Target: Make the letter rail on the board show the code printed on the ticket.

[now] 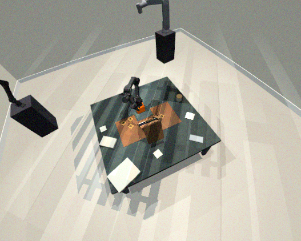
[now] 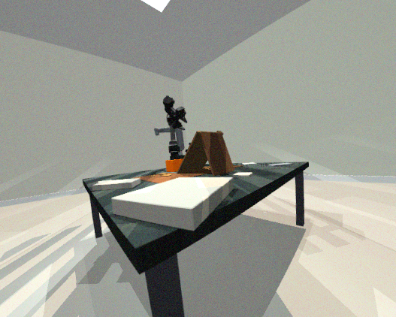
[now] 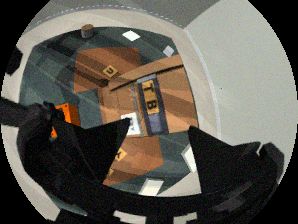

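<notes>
The brown board (image 1: 153, 133) (image 2: 220, 155) (image 3: 176, 107) stands tilted like a tent. Its dark rail (image 3: 156, 122) holds a T tile (image 3: 148, 89) and a B tile (image 3: 151, 104), side by side, with bare rail beyond the B. The white ticket (image 3: 131, 122) is partly hidden by a fingertip; its code is unreadable. Several loose tiles lie off the rail: one tile (image 1: 161, 116) (image 3: 110, 71) on the far mat, and tiles (image 1: 130, 119) (image 1: 123, 123) (image 1: 131, 126) on the other mat. My gripper (image 3: 160, 125) is open and empty, raised away from the board.
Orange-brown mats (image 1: 129, 139) (image 1: 172, 121) flank the board. A round brown object (image 1: 179, 97) (image 3: 87, 31) stands near the counter edge. A large white slab (image 1: 124, 175) (image 2: 170, 191) lies at one corner; a smaller slab (image 1: 108, 141) and several flat pale pieces lie around. The orange block (image 1: 140, 108) (image 3: 71, 114) is by the arm's base.
</notes>
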Available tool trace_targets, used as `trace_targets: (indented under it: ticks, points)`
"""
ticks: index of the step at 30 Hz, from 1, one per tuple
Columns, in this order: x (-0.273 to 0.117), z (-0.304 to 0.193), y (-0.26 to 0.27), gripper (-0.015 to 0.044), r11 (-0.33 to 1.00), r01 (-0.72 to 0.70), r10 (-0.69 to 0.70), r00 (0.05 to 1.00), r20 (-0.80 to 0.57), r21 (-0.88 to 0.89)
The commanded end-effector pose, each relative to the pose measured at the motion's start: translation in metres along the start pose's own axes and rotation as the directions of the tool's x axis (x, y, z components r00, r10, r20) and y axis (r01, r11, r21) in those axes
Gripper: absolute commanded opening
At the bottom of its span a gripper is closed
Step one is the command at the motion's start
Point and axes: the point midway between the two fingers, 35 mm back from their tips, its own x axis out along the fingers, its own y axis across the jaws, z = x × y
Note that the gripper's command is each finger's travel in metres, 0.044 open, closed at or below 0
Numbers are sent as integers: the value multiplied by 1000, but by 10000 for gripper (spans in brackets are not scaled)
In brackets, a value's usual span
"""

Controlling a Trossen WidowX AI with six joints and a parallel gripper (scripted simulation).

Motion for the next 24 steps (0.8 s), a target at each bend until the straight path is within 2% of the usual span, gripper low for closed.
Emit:
trace_targets:
  ticks: [1,6,11,15,19,24]
  points:
    - [19,-30,4,340,928,-32,54,997,-48,370]
    - [41,-67,9,340,613,25,110,987,-117,789]
    - [61,-101,17,340,154,162,164,969,-187,975]
    - [75,-126,26,340,-221,281,207,949,-237,934]
    - [84,-142,33,340,-446,350,237,934,-268,824]
    - [95,-161,43,340,-683,408,274,912,-306,606]
